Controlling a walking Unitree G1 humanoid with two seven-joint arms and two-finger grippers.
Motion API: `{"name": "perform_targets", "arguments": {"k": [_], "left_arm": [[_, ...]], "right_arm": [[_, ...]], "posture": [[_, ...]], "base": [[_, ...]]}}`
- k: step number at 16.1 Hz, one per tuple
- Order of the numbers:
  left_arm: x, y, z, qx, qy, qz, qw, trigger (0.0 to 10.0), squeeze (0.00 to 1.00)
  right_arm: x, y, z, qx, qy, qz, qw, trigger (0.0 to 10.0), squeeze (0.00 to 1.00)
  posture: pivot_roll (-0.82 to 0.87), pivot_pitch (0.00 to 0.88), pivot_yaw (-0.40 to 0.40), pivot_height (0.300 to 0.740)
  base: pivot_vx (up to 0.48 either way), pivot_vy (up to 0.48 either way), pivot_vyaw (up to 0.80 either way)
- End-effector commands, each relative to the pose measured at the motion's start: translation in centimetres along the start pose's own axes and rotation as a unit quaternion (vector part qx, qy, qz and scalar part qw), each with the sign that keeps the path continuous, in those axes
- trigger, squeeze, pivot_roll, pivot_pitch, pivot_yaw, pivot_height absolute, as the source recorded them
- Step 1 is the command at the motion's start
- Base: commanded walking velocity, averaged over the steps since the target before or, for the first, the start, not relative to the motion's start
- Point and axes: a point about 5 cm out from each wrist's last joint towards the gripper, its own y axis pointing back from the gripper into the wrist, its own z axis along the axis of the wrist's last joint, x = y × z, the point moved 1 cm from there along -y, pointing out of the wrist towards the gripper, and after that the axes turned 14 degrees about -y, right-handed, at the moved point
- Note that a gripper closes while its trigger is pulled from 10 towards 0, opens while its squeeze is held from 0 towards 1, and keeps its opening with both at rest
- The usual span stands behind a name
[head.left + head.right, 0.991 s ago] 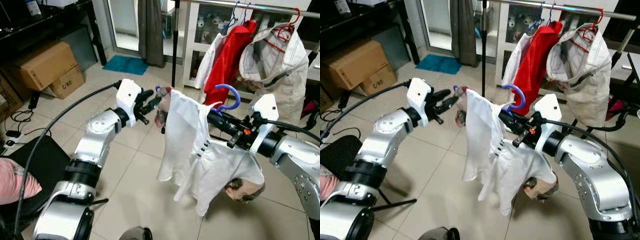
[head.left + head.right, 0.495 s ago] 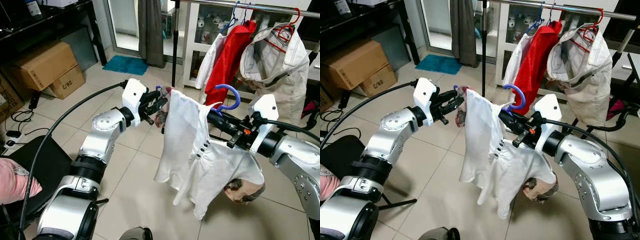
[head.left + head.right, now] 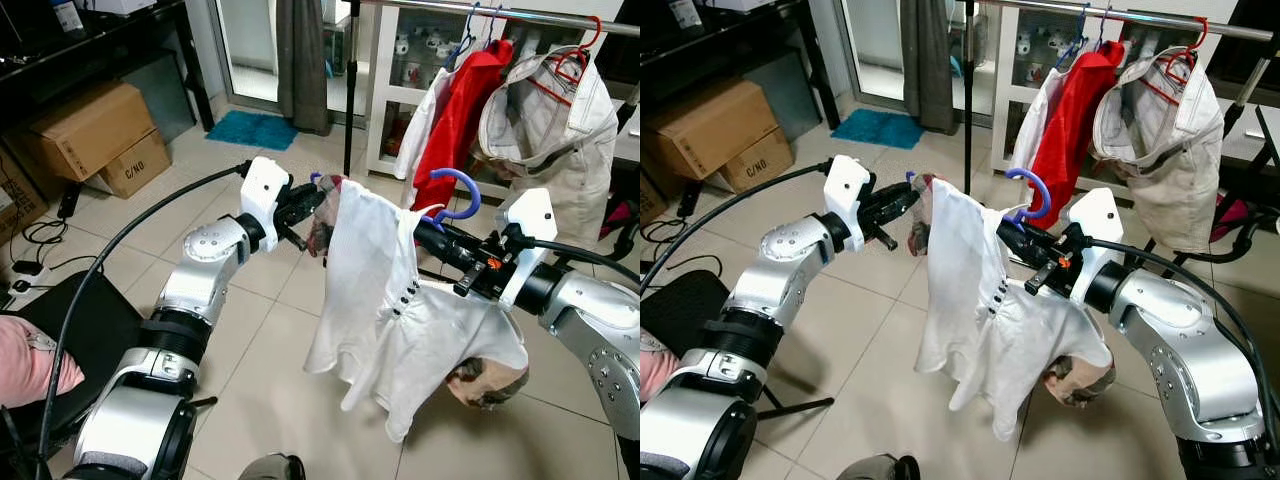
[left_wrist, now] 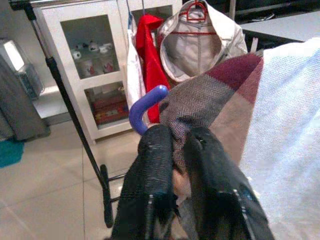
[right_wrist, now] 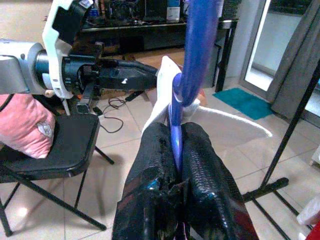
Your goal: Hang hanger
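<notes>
Tiled floor (image 3: 260, 330), clothes rail (image 3: 500, 14) behind. In front of the rail, right gripper (image 3: 428, 232) pinches the blue hanger (image 3: 455, 190) (hook upward), left gripper (image 3: 312, 203) is open at its white shirt's (image 3: 380, 300) plaid sleeve (image 4: 210, 100)

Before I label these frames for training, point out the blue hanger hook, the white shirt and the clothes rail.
blue hanger hook (image 3: 462, 186), left eye view, top of its curve.
white shirt (image 3: 372, 290), left eye view, front panel.
clothes rail (image 3: 1060, 10), right eye view, bare bar.

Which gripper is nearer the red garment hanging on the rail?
Right. The right gripper, shut on the blue hanger, sits just below and in front of the red garment; the left gripper is open at the shirt's plaid sleeve farther left.
</notes>
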Motion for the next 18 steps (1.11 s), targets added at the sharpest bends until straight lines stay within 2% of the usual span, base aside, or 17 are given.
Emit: {"name": "perform_targets", "arguments": {"k": [1,3,9,14,18], "left_arm": [[0.6,-0.1,0.4,-0.003,-0.004,0.010,1.000,0.6,0.00],[0.7,-0.2,0.3,0.000,-0.002,0.013,1.000,0.0,0.00],[0.8,-0.5,0.4,-0.006,0.005,0.017,1.000,0.0,0.00],[0.7,-1.2,2.6,-0.050,-0.023,0.013,0.998,0.0,0.00],[-0.8,-1.9,3.9,-0.069,-0.060,-0.014,0.996,0.0,0.00]], "right_arm": [[0.3,0.1,1.1,-0.018,0.013,0.012,1.000,10.0,0.00],[0.3,0.1,1.2,-0.018,0.013,0.012,1.000,10.0,0.00],[0.3,0.3,1.2,-0.017,0.014,0.010,1.000,10.0,0.00],[0.3,0.2,0.9,-0.010,0.012,0.011,1.000,10.0,0.00],[0.3,0.2,0.8,-0.007,0.012,0.011,1.000,10.0,0.00]], "posture": [[-0.09,0.000,0.079,0.740],[-0.09,0.000,0.079,0.740],[-0.09,0.000,0.078,0.740],[-0.09,0.000,0.076,0.740],[-0.09,0.000,0.080,0.740]], "base": [[0.000,0.000,0.00],[0.000,0.000,0.00],[0.000,0.000,0.00],[0.000,0.000,0.00],[0.000,0.000,0.00]]}}
